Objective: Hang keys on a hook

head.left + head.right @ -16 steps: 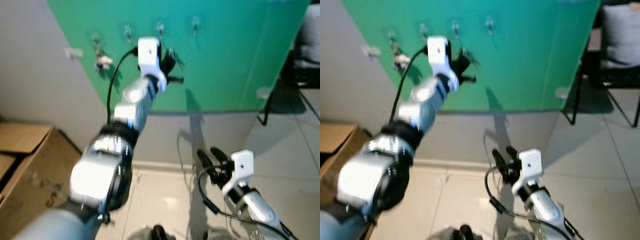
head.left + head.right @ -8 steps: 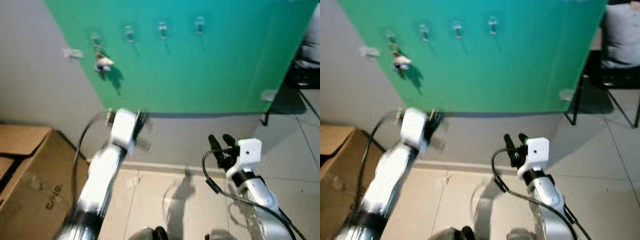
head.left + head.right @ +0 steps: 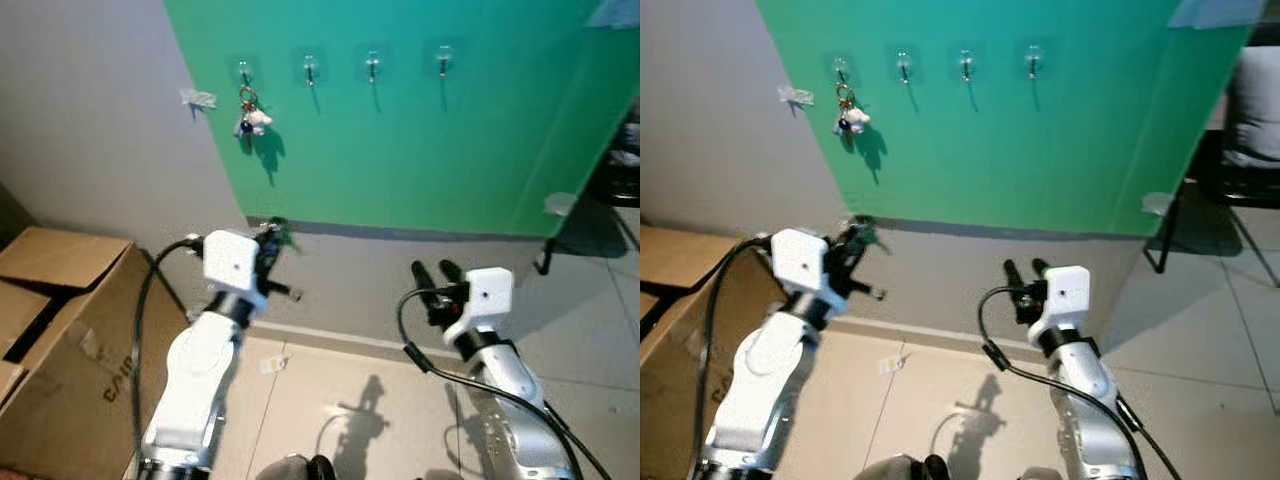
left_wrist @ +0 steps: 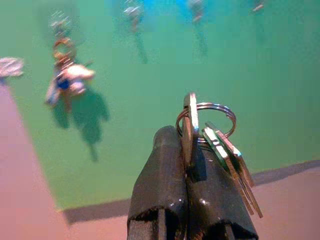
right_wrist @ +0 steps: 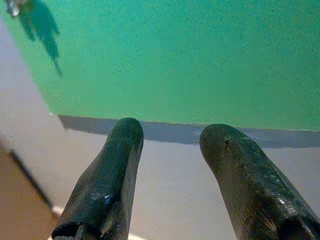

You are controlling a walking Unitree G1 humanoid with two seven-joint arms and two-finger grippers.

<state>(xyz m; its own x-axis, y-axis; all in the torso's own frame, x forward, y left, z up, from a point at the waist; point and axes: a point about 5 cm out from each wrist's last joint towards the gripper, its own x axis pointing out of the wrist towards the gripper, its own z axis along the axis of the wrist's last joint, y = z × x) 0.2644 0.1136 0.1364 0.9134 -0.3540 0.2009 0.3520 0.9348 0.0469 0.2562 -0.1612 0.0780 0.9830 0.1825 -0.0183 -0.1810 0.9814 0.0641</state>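
Note:
A row of small clear hooks [image 3: 372,64] runs along the top of a green wall panel [image 3: 430,140]. The leftmost hook [image 3: 243,70] carries a keychain with a white charm [image 3: 252,120]. My left gripper [image 4: 189,150] is shut on a bunch of silver keys on a ring [image 4: 205,127], held low in front of the grey wall below the panel [image 3: 268,240]. My right gripper [image 3: 436,272] is open and holds nothing, raised at the lower right; its fingers [image 5: 112,175] point at the panel's lower edge.
A brown cardboard box [image 3: 50,340] stands on the floor at the left. A dark chair [image 3: 1240,150] stands at the right past the panel. The floor is pale tile [image 3: 330,400]. A small white tag [image 3: 198,98] sticks to the grey wall left of the hooks.
The left arm has pulled back from the hooks, still holding the keys. The camera has shifted, so the hooks sit more to the right.

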